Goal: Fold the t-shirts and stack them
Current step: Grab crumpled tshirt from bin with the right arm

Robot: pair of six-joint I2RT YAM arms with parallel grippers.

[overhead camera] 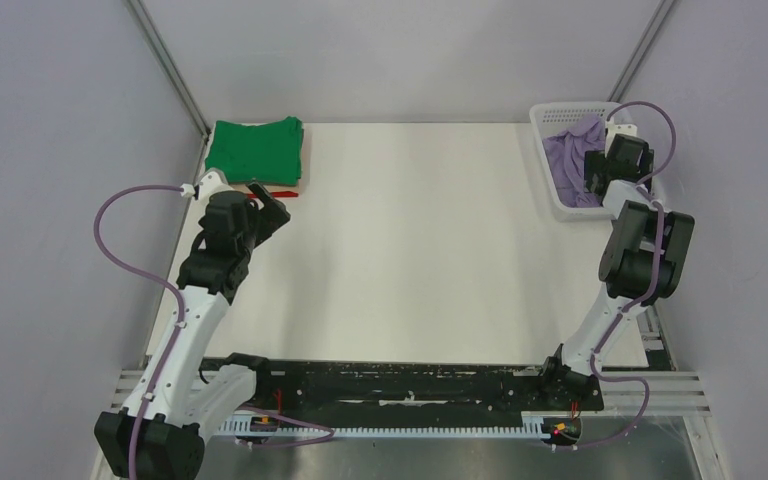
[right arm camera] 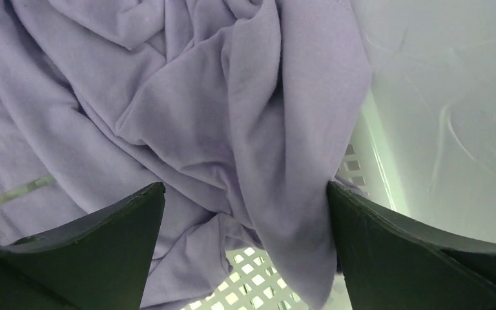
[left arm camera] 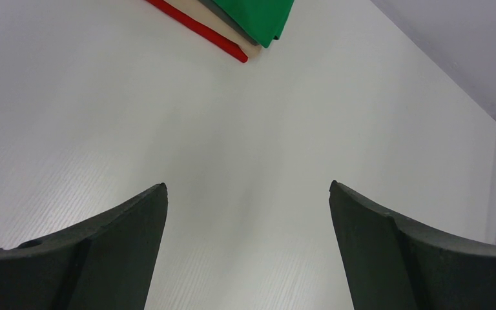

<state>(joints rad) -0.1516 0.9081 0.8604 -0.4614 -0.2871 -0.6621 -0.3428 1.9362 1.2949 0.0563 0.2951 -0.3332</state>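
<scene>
From above, the left gripper (overhead camera: 270, 203) hovers beside the folded green cloth t-shirt (overhead camera: 257, 150) at the table's far-left corner, its arm bent. The right arm reaches down into the white plastic mesh basket (overhead camera: 570, 105).

The left wrist view shows the jaws spread wide and empty over the white table (left arm camera: 168, 129), with a folded red t-shirt's edge (left arm camera: 197, 27) ahead.

In the right wrist view, the right gripper (right arm camera: 245, 187) gapes wide just above the crumpled lavender-purple t-shirt (right arm camera: 232, 110) in that basket.

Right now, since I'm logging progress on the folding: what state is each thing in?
green t-shirt: folded, on top
red t-shirt: folded, beneath the green one
lavender t-shirt: crumpled in the basket
basket: upright
left gripper: open, empty
right gripper: open, empty, over the lavender t-shirt
</scene>
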